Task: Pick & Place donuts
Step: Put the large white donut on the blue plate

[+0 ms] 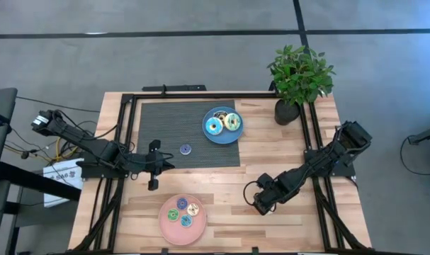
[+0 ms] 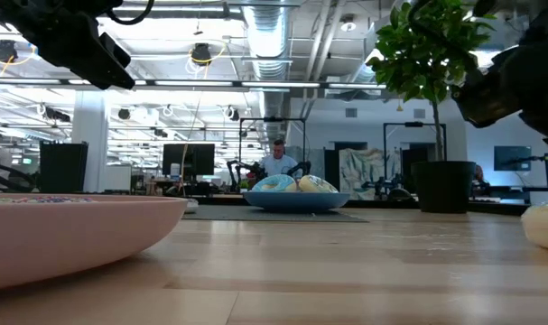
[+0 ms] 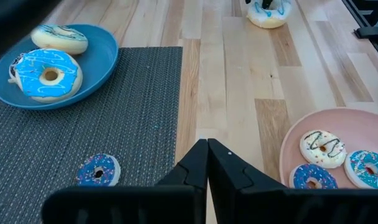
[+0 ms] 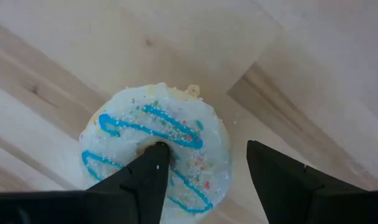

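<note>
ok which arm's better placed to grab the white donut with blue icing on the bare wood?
Right. The right gripper hangs directly over that donut, fingers open, one at its hole. The left gripper is shut, across the table by the mat.

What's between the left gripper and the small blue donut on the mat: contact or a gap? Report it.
Apart. The left wrist view shows bare mat between the shut left gripper and the small blue donut.
</note>
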